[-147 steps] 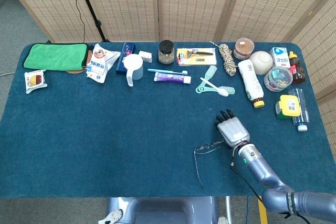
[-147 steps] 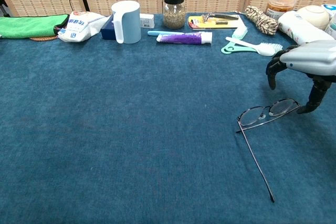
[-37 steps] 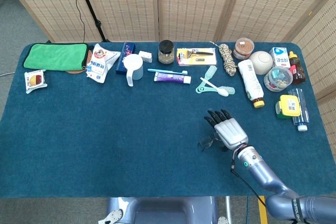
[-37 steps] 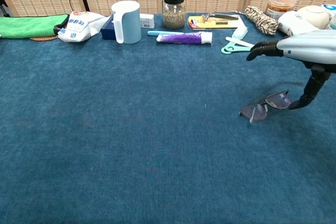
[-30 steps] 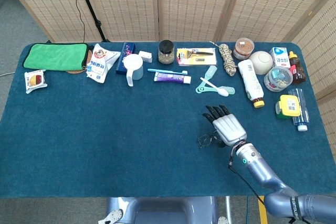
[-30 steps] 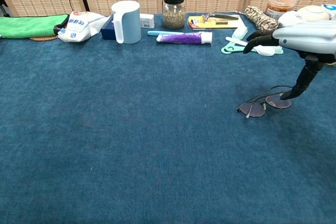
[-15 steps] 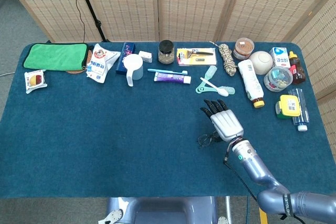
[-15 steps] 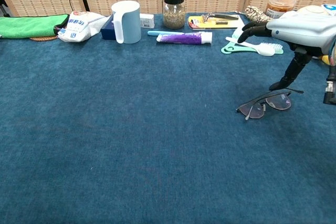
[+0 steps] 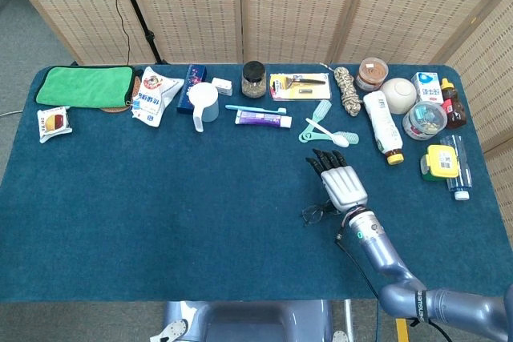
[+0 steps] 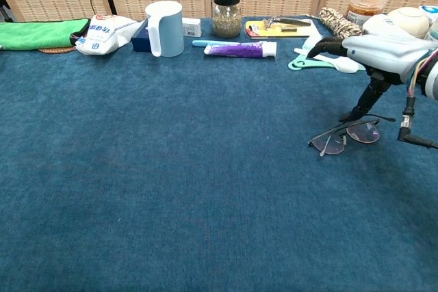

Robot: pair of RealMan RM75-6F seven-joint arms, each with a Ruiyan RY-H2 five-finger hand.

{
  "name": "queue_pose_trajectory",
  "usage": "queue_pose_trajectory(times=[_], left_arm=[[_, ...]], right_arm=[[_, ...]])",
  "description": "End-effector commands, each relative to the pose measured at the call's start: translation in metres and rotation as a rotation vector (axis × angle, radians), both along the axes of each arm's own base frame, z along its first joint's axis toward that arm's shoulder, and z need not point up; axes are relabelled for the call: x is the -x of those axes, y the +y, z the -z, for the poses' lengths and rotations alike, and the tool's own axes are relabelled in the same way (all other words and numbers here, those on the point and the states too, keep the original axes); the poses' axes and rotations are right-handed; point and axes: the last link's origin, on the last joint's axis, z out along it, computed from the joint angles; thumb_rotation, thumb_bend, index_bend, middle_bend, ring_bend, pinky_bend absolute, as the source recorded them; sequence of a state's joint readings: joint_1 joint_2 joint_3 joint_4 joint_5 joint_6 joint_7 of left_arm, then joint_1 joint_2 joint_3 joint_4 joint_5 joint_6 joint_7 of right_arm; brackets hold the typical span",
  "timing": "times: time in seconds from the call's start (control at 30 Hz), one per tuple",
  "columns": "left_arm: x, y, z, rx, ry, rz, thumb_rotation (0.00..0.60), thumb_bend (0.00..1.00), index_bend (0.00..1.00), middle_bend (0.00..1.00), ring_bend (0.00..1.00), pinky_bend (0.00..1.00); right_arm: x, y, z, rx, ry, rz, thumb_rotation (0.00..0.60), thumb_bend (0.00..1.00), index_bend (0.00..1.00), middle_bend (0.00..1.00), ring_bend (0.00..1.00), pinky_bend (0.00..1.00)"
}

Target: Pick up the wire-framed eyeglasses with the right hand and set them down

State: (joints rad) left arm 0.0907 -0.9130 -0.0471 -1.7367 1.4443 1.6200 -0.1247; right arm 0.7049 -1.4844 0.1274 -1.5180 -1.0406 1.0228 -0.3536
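Note:
The wire-framed eyeglasses lie folded on the blue tablecloth at the right, also showing in the head view as the thin frame just left of my wrist. My right hand hovers over them, palm down, fingers stretched forward and apart, holding nothing. Its thumb points down and ends just above the frame's right lens, with no grip on it. From the head camera the right hand covers the right part of the glasses. My left hand is not in either view.
A row of items lines the far edge: white mug, jar, toothpaste tube, teal brushes, rope, white bottle. A green cloth lies at the far left.
The hand carried the glasses, now folded, a little further from me, set them on the cloth and let go. Since then it has drifted away from me; the glasses lie still.

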Motion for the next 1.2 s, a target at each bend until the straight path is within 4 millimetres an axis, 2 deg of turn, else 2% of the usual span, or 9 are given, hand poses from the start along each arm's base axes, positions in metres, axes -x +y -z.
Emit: queue_pose_trajectory(times=[0.03,0.83,1.0,1.2], left_arm=[[0.000,0.000,0.000,0.000,0.000,-0.001,0.540,0.37,0.10,0.00,0.00,0.00],[0.001,-0.001,-0.001,0.000,-0.002,-0.002,0.541,0.37,0.10,0.00,0.00,0.00],[0.001,-0.002,-0.003,-0.007,-0.001,0.000,0.542,0.37,0.10,0.00,0.00,0.00],[0.001,-0.002,-0.003,-0.008,-0.007,-0.001,0.540,0.37,0.10,0.00,0.00,0.00]], right_arm=[[0.003,-0.002,0.004,0.000,-0.006,0.013,0.600,0.15,0.09,0.00,0.00,0.00],[0.017,-0.001,0.016,-0.015,-0.012,0.063,0.600,0.15,0.08,0.00,0.00,0.00],[0.012,-0.001,0.010,-0.001,-0.031,0.049,0.600,0.15,0.07,0.00,0.00,0.00],[0.001,0.002,-0.011,0.017,-0.054,0.007,0.600,0.15,0.08,0.00,0.00,0.00]])
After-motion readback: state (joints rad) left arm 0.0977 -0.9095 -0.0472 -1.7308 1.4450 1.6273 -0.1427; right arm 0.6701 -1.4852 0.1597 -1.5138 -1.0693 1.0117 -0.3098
